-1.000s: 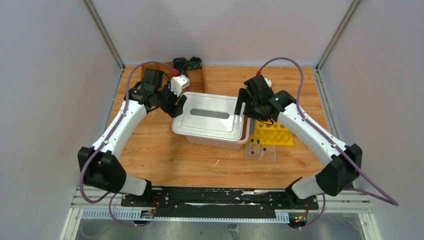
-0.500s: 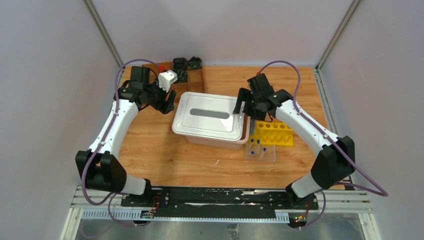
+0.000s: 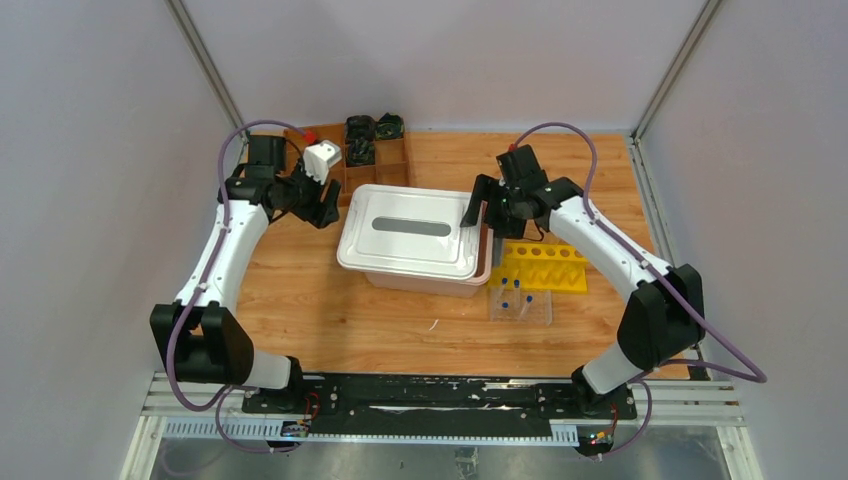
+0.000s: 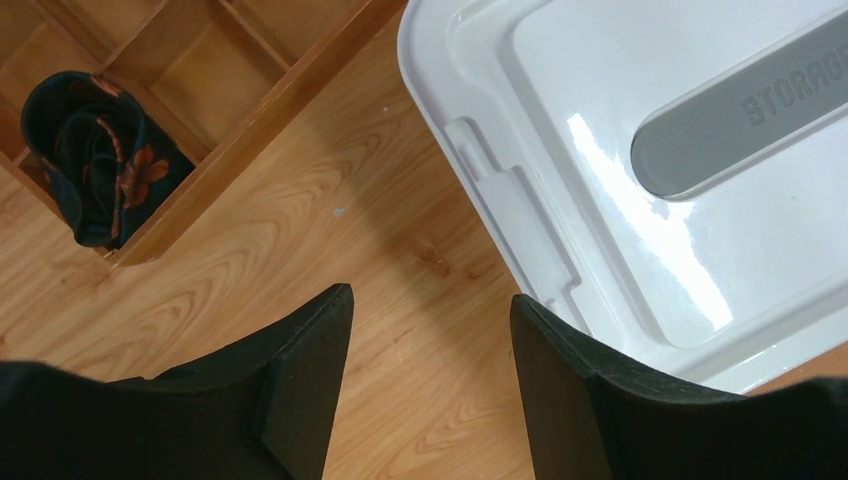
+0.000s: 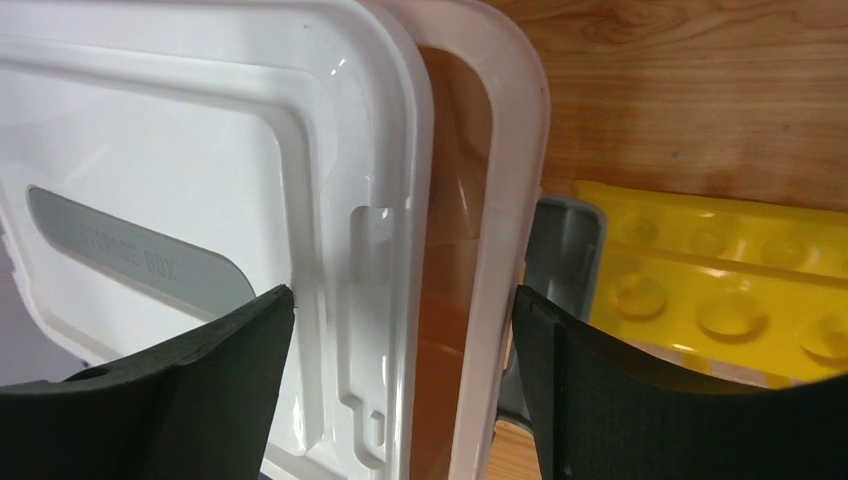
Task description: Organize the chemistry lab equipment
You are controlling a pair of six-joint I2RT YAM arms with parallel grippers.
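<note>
Right gripper (image 5: 402, 300) wide, straddling offset lid (image 5: 200, 130) and bin (image 5: 515, 140) rim at frame centre, probably to drag the lid aside; left gripper (image 4: 430, 300) wide, empty, lower frame.

1. The left arm (image 3: 225, 255) stretches up the left side of the top view, its wrist turned toward the centre in the upper left.
2. The left gripper (image 4: 430, 300) has its jaws spread apart.
3. The right arm (image 3: 610, 250) reaches from lower right up to the upper centre.
4. The right gripper (image 5: 400, 300) has its jaws wide apart.
</note>
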